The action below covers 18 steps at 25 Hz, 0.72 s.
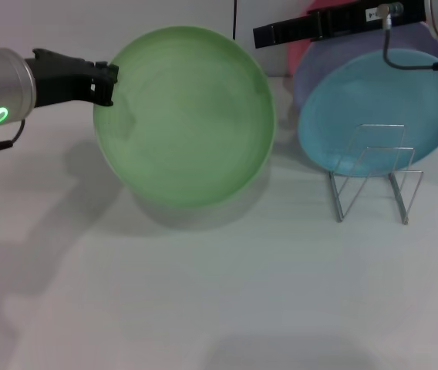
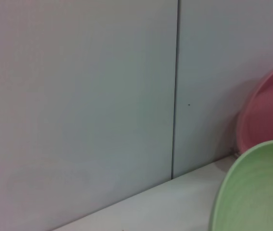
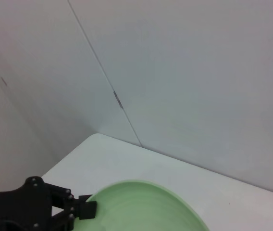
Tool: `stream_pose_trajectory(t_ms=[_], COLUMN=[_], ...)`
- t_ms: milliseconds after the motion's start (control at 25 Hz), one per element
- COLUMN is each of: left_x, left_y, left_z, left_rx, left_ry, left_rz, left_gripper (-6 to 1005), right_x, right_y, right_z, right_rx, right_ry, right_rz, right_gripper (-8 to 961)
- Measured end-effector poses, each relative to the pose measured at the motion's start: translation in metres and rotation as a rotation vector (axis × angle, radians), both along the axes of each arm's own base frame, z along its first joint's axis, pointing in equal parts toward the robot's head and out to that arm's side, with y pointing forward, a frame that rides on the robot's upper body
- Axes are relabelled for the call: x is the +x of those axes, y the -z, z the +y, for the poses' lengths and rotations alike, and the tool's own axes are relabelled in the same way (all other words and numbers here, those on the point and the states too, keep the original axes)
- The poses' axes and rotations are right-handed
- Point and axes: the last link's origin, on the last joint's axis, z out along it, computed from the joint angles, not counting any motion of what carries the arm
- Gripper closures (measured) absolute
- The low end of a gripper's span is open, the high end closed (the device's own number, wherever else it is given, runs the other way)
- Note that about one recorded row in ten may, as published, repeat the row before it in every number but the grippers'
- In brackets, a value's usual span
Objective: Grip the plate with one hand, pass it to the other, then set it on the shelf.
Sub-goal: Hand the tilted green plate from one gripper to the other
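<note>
- The plate (image 1: pixel 186 116) hangs above the table (image 1: pixel 203 293), at the left.
- The left gripper (image 1: pixel 105 83) pinches its left rim.
- The rack (image 1: pixel 375 173) stands right of it.
- Another plate (image 1: pixel 373 100) leans behind the rack.

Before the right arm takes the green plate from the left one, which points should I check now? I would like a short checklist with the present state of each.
1. Left gripper grips the plate at its rim: ok, fingers closed on the edge, plate held up, tilted toward the camera.
2. Right gripper is near the plate's free edge: ok, it sits just above the upper right rim, not gripping yet.
3. Right gripper is open for the take: cannot tell.
4. Shelf has a free slot: ok, the front wire loops are empty.
5. Path to the shelf: not ok, the sky-blue plate leans right behind the shelf.
</note>
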Motion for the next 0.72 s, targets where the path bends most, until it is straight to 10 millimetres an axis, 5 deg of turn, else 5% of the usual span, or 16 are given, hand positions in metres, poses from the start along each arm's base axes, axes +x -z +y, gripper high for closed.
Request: stream_pose_trajectory(t_ms=[720], left_x=[-0.005], left_y=[0.019], left_z=[0.004], left_rx=[-0.021], left_ry=[0.007], left_rz=[-0.007], left_gripper=[964], right_x=[0.01], right_y=[-0.005], right_z=[-0.003], right_rx=[0.025], right_ry=[0.008], right_rz=[0.004], right_gripper=[159])
